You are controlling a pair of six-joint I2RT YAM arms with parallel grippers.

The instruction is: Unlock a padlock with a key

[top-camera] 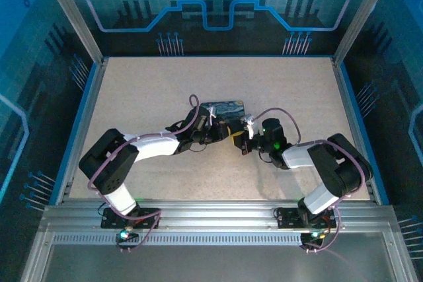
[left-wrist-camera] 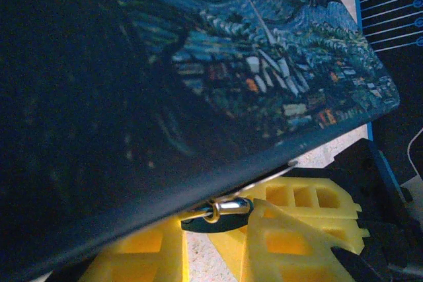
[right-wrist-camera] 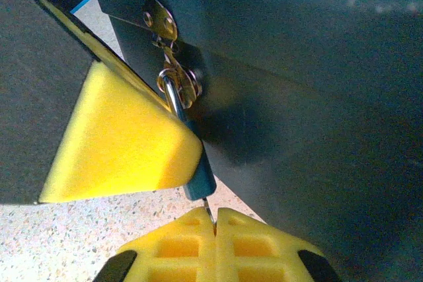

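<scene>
The tiny dark bluish padlock [right-wrist-camera: 198,177] hangs by its thin shackle [right-wrist-camera: 173,95] from the hasp of a painted tin [top-camera: 223,108]. In the left wrist view the padlock [left-wrist-camera: 201,224] sits between my left gripper's yellow fingertips, and the left gripper [left-wrist-camera: 213,230] is shut on it. One left finger [right-wrist-camera: 119,143] presses the lock's side. My right gripper [right-wrist-camera: 216,226] is shut on the slender key [right-wrist-camera: 209,214]. The key's thin blade points up into the padlock's underside. Both grippers [top-camera: 221,134] [top-camera: 239,141] meet at the tin's near edge.
The tin with the blue-and-yellow swirl painting [left-wrist-camera: 264,64] lies mid-table, its dark side wall [right-wrist-camera: 317,97] close over both grippers. Speckled tabletop [top-camera: 165,84] extends all round. Blue rails [top-camera: 86,117] and metal posts border the work area.
</scene>
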